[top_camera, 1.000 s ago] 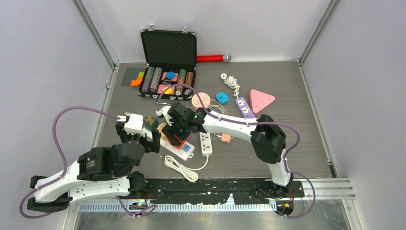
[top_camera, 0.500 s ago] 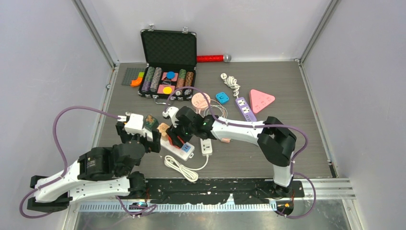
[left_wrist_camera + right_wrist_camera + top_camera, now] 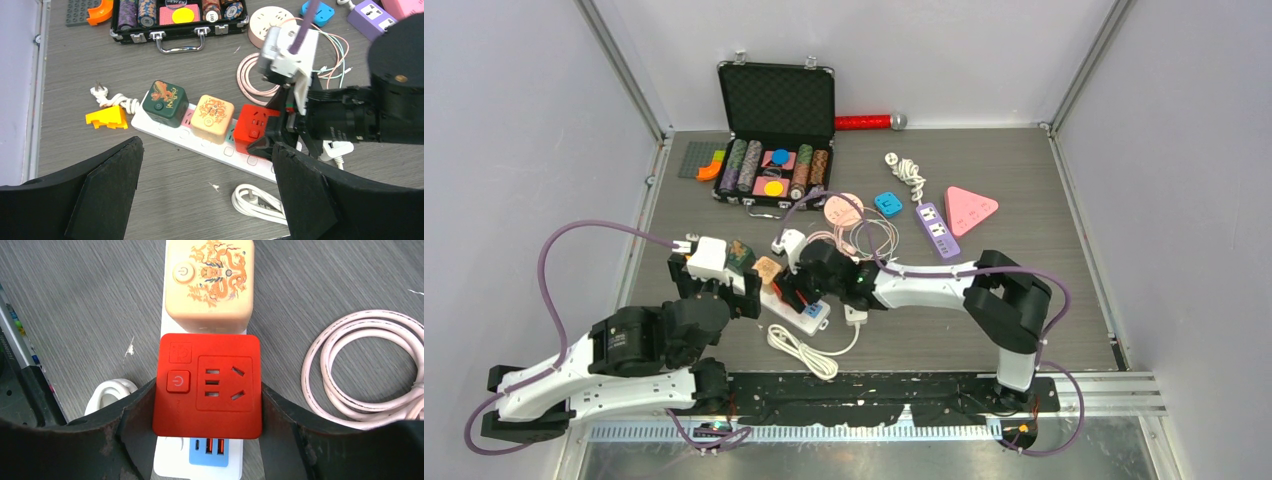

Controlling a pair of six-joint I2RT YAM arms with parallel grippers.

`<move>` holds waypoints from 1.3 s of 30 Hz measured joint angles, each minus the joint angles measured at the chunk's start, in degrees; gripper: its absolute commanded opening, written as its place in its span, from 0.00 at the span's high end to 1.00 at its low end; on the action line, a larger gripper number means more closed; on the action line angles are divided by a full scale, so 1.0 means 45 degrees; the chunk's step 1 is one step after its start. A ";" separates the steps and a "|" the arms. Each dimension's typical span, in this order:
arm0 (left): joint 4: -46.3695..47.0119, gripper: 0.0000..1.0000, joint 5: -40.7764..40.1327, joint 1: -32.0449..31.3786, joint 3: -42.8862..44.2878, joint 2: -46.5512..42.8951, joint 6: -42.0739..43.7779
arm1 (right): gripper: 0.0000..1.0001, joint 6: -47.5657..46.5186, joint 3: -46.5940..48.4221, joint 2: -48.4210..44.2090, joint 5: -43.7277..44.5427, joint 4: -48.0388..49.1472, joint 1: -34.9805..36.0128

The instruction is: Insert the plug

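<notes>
Clamped in the right end effector (image 3: pixel 207 405), the red plug (image 3: pixel 207 385) has been lowered onto the power strip (image 3: pixel 175 465) directly beneath, seemingly almost seated. The left end effector (image 3: pixel 205 150) is held apart, empty.

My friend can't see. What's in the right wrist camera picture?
The right gripper holds a red cube plug between its dark fingers, on a white power strip, next to a cream dragon cube. A pink cable coils nearby.
</notes>
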 measured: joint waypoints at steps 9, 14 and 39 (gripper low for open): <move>0.0000 0.01 0.0005 0.0005 0.0000 0.0005 -0.0112 | 0.95 -0.0146 -0.2948 -0.1098 0.1020 0.3478 0.0452; 0.0000 0.01 0.0005 0.0005 0.0000 0.0039 -0.0209 | 0.95 -0.0393 -0.2793 -0.0894 0.1307 0.3453 0.0597; 0.0131 0.01 0.0126 0.0015 -0.0005 0.0384 -0.0160 | 0.05 0.0529 -0.0442 -0.0539 0.0704 -0.2336 0.0325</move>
